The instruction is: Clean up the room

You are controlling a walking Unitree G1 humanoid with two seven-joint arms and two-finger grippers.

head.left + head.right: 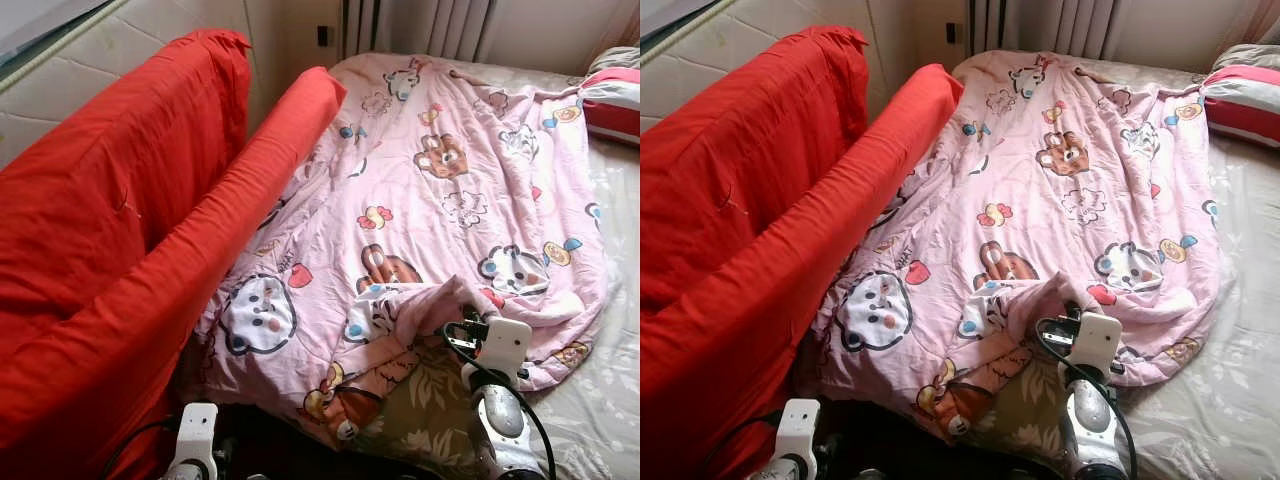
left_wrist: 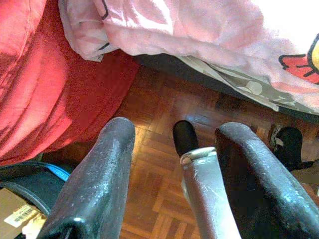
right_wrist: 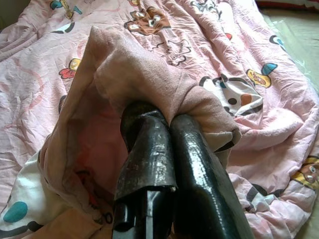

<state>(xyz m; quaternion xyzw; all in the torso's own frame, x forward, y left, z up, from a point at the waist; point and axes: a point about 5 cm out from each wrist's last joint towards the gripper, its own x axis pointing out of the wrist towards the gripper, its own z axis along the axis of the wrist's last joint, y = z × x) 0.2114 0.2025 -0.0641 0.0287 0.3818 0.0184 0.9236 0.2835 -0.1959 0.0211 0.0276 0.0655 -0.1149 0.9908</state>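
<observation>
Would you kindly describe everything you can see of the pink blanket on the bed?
The pink blanket is soft, quilted-looking fabric printed with cartoon animals, hearts and flowers. It lies rumpled over the bed, its left edge against the red cushion, its near corner folded back and hanging over the bed's edge. The right gripper is shut on a bunched fold near that corner, lifting it slightly.

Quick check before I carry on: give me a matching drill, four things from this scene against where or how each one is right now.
Things:
1. right hand
2. left hand
3. pink blanket
4. striped pillow

States:
A. spread over the bed, its near corner lifted
B. open, over the wooden floor
C. at the bed's far right corner
D. shut on a fold of fabric

Pairs: 1-D, 2-B, 3-A, 4-C
</observation>
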